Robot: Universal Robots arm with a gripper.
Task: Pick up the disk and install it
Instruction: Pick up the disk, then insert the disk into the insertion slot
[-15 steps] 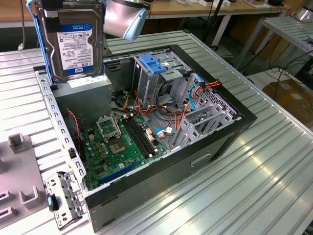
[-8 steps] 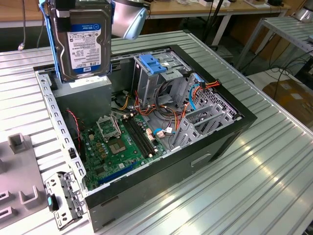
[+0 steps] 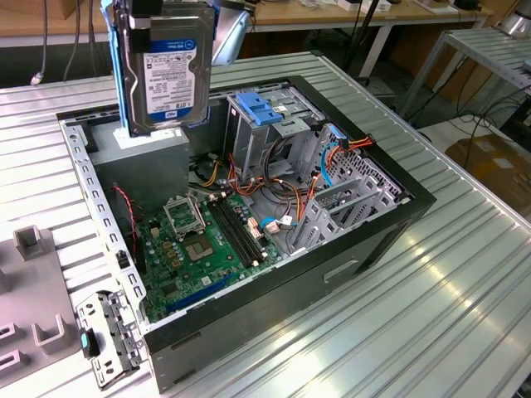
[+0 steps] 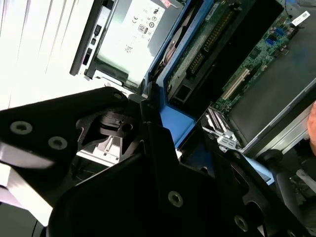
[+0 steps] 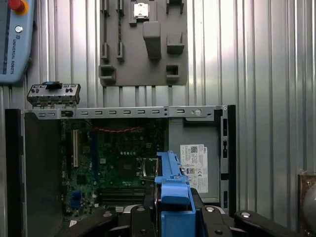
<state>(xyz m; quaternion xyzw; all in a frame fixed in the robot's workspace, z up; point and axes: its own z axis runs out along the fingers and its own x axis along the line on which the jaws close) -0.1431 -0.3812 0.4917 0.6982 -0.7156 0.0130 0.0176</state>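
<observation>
The disk (image 3: 165, 73), black with a white-and-blue label and a blue carrier frame, hangs upright in the air. It is above the far left corner of the open computer case (image 3: 377, 236) in the exterior view, just over the grey power-supply box (image 3: 149, 148). My gripper (image 3: 159, 13) is shut on its upper edge, largely cut off by the picture's edge. In the first wrist view the blue frame (image 5: 173, 190) sticks out between the black fingers (image 5: 140, 219), with the motherboard (image 5: 123, 163) beyond. The second wrist view shows the disk's circuit-board side (image 4: 210, 52).
Inside the case are a green motherboard (image 3: 207, 240), coloured cables and a grey drive cage with a blue latch (image 3: 264, 110). A grey fixture plate (image 3: 33, 290) and a small metal bracket (image 3: 104, 336) lie on the ribbed table beside the case. A pendant (image 5: 12, 39) lies further off.
</observation>
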